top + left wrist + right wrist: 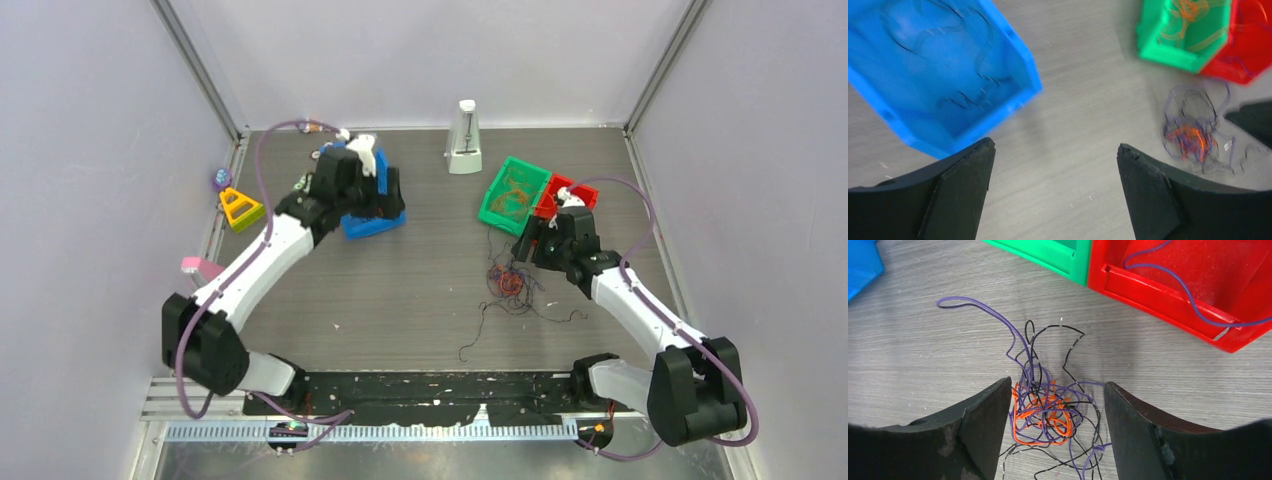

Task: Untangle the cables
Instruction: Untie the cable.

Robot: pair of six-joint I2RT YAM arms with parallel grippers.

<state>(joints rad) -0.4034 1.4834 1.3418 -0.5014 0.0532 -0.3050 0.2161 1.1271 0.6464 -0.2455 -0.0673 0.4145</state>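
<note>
Three bins [488, 212], one cable clump [508, 281]

Left arm [250, 265] and right arm [630, 300]: white link shells between black joint housings. From each black shoulder housing, a lilac hose [263, 160] loops outside. Fingers [983, 435] matte black, wedge-shaped.

A tangle of cables [510, 283] is lying on the desk [400, 300], right of centre, with loose ends trailing toward the near edge. The right gripper [525, 248] is hanging over it. Just behind, toward the far right corner, an inner bin [500, 222] and an outer bin [548, 205] are sitting side by side, touching. A third bin [365, 228] is sitting toward the far left corner, under the left gripper [1055, 150]. Strands are lying in all three. A metronome [463, 140] is standing at the middle of the far edge.
</note>
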